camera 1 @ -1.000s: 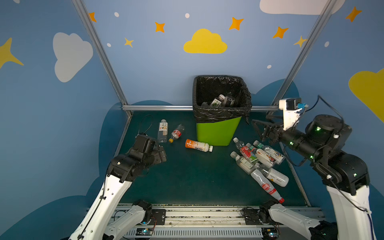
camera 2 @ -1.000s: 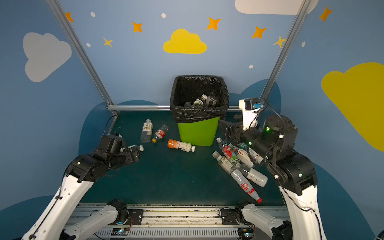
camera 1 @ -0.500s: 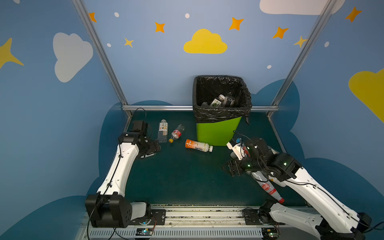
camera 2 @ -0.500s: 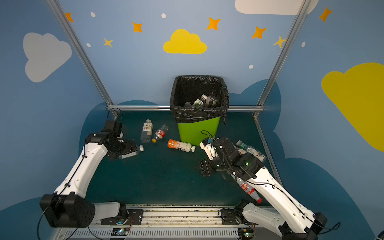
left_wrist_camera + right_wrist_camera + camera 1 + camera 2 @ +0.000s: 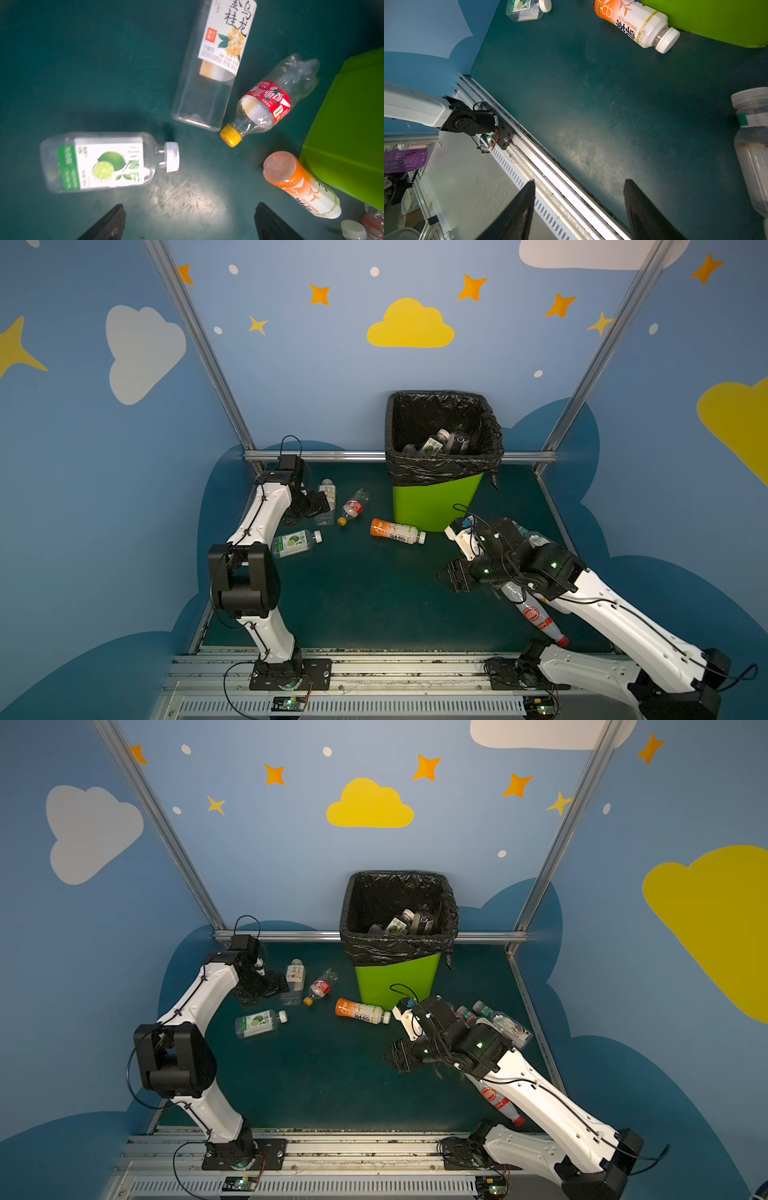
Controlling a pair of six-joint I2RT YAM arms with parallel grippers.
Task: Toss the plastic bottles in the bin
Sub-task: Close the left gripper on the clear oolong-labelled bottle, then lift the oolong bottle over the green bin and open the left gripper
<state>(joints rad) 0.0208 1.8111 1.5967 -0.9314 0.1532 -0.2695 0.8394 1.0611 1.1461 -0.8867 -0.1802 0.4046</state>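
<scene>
**Bottles and pincers, front edge to back wall**

1. Red-capped bottle (image 5: 534, 616): on its side, partly under the right arm (image 5: 602, 605). Further bottles (image 5: 505, 1027) are bunched behind that arm at the right edge.
2. Right gripper (image 5: 579, 182): jaws spread, nothing between them, over bare mat (image 5: 365, 593).
3. Lime-label bottle (image 5: 97, 162): on its side, white cap toward mid-table.
4. Orange-label bottle (image 5: 397, 531): on its side just before the bin, between the two arms.
5. Left gripper (image 5: 189, 207): jaws spread and empty, low over the mat. The lime-label bottle lies just base-ward of it, with its long axis roughly parallel to the line between the fingertips (a wrist turn looks needed to straddle it). This is the nearer pincer for that bottle.
6. Red-label bottle (image 5: 270, 99) and tea bottle (image 5: 209, 68): lying just beside the left gripper.
7. Bin (image 5: 436, 506): back centre, with several bottles inside (image 5: 434, 443).
</scene>
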